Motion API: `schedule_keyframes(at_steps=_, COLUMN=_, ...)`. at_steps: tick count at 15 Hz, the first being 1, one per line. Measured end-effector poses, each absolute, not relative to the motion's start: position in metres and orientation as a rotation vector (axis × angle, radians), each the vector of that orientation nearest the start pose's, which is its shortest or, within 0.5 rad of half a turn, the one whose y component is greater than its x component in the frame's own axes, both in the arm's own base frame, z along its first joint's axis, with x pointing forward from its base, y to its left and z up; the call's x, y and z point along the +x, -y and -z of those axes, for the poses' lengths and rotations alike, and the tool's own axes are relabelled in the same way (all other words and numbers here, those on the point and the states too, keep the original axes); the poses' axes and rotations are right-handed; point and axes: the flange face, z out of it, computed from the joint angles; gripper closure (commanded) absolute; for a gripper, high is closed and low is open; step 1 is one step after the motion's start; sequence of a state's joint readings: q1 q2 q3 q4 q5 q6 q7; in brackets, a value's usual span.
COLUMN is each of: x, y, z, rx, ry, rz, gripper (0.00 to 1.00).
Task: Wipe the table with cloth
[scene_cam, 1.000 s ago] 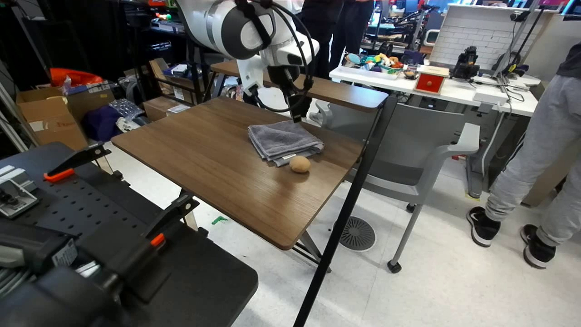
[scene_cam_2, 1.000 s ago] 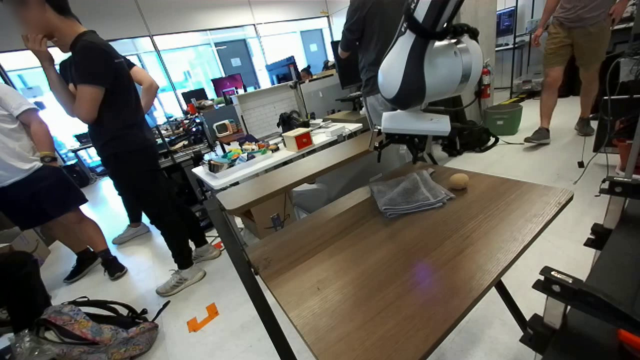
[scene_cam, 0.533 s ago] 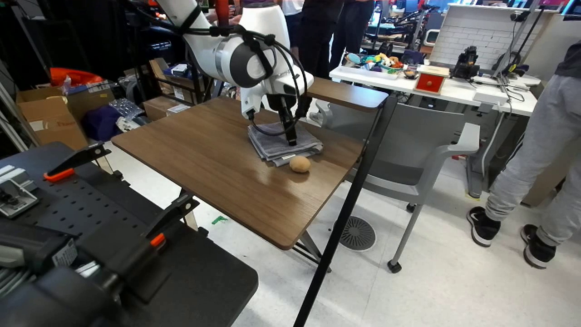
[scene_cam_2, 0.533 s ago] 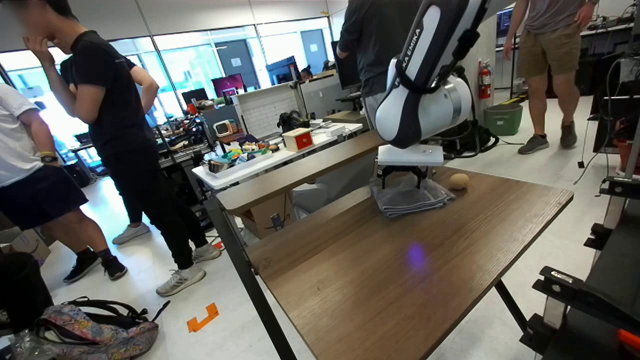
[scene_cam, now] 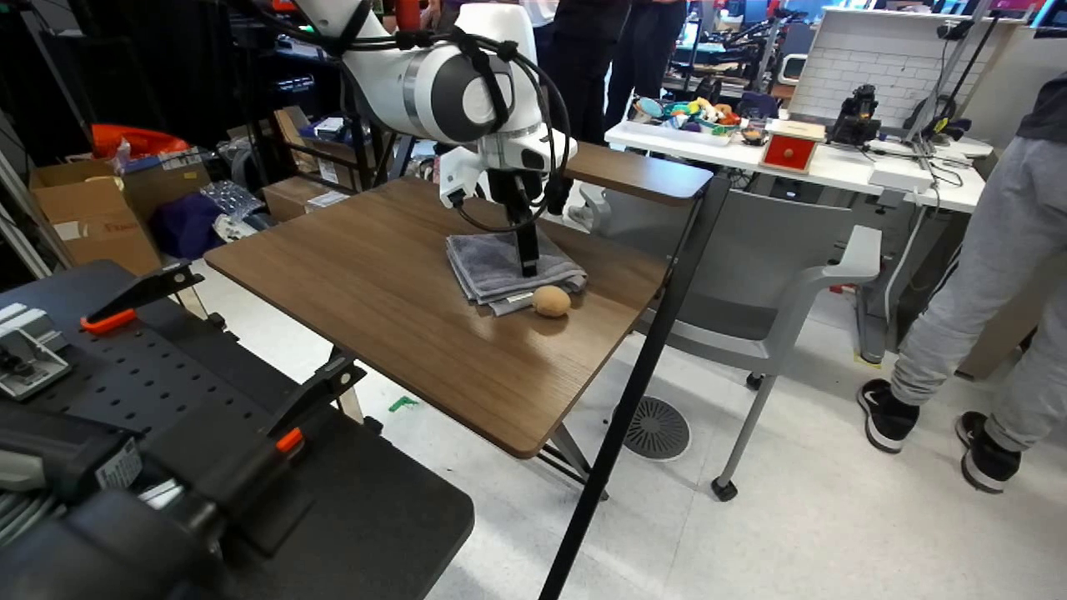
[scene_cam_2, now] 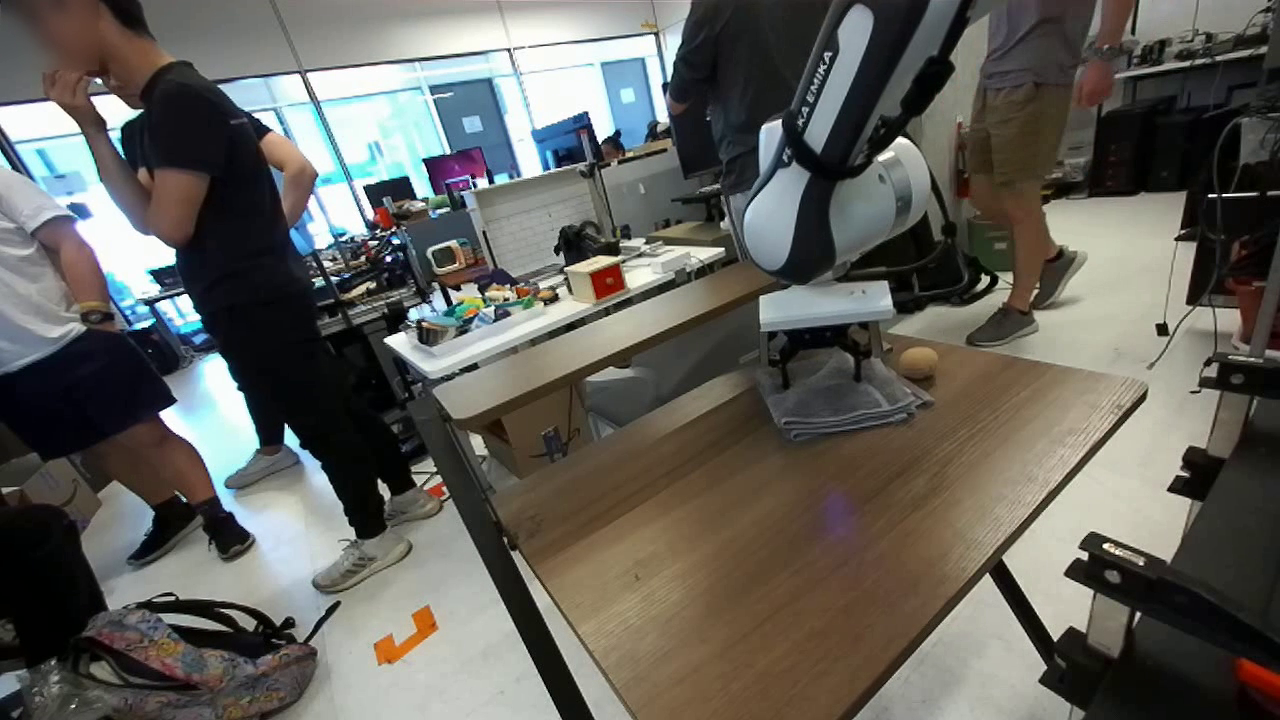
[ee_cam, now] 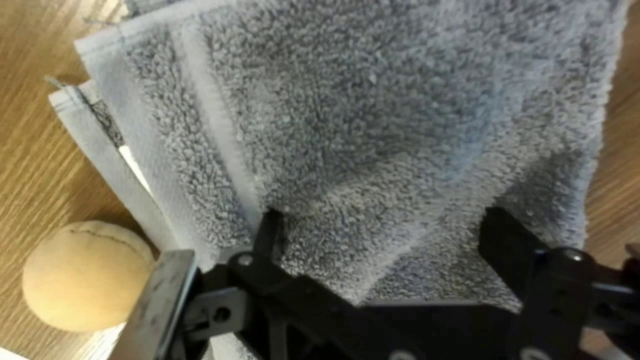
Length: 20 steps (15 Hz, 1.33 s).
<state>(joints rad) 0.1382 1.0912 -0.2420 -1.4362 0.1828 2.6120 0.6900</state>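
Observation:
A folded grey cloth (scene_cam: 488, 265) lies on the brown wooden table (scene_cam: 392, 275). It also shows in an exterior view (scene_cam_2: 835, 412) and fills most of the wrist view (ee_cam: 375, 100). My gripper (scene_cam: 528, 268) points down onto the cloth. Its two fingers stand wide apart in an exterior view (scene_cam_2: 822, 380), with the tips at the cloth's top. In the wrist view the gripper (ee_cam: 384, 215) is open, with the cloth flat and slightly creased between the fingertips. Nothing is pinched between them.
A tan rounded object (scene_cam: 551, 301) sits right beside the cloth's edge; in the wrist view it is at lower left (ee_cam: 87, 277). I cannot tell if they touch. A raised shelf (scene_cam_2: 610, 340) runs behind the table. A grey chair (scene_cam: 733, 275) stands beside it.
My gripper has come down onto the cloth. In the last half second the cloth has slid with it, closer to the tan object. A person in the background has walked left.

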Motion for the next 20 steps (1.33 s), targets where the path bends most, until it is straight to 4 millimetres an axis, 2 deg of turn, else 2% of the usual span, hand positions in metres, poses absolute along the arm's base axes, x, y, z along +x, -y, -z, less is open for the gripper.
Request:
schedule_keyframes(at_steps=2, x=0.710, y=0.052, z=-0.058, rx=-2.935, ry=-1.271, rz=0.244, gripper=0.00)
schedule_keyframes(at_steps=4, x=0.714, y=0.066, z=-0.061, rx=-2.913, ry=-1.321, rz=0.256, gripper=0.00)
schedule_keyframes(at_steps=6, x=0.716, y=0.075, z=-0.058, rx=-2.894, ry=-1.376, rz=0.210, gripper=0.00)
schedule_keyframes(at_steps=9, x=0.719, y=0.070, z=-0.048, rx=-2.875, ry=-1.391, rz=0.096, gripper=0.00)
schedule_keyframes(at_steps=13, x=0.715, y=0.037, z=-0.025, rx=-2.855, ry=-1.348, rz=-0.056, gripper=0.00)
schedule_keyframes(at_steps=20, x=0.713, y=-0.032, z=-0.022, rx=-2.879, ry=-1.164, rz=-0.072, gripper=0.00)
